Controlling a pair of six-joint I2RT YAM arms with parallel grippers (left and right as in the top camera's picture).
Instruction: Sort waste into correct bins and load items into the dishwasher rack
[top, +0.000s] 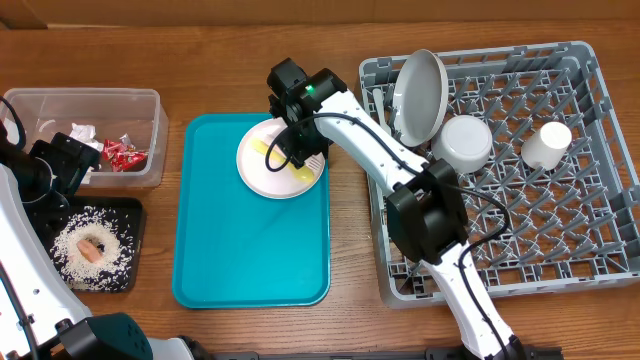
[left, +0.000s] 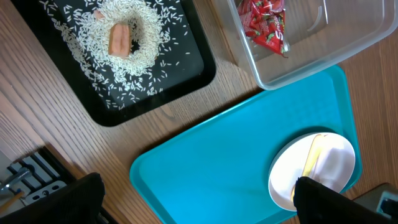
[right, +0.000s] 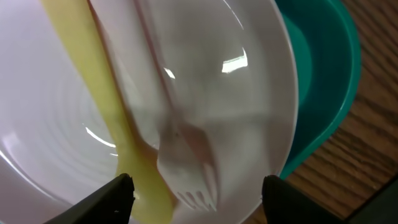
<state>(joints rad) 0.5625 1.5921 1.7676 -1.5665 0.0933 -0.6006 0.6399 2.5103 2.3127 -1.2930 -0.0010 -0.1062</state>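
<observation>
The right gripper (right: 196, 190) hung open over the pinkish-white plate (top: 262, 175) on the teal tray (top: 250, 255), jaws straddling the yellow utensil (right: 106, 99) and pale fork (right: 186, 162), probably to pick them for the dishwasher rack (top: 560, 200) at right. The left gripper (left: 199, 199) stood open and empty.

Blurred pale fork (right: 185, 163); pinkish-white plate (right: 252, 81) partly out of frame.

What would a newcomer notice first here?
The big grey rack on the right, already holding a grey plate, bowl and cup. Next, the right arm's fingers, open, hovering over the pinkish-white plate with utensils on the teal tray. At far left, rice rings an orange square in a black tray.
</observation>
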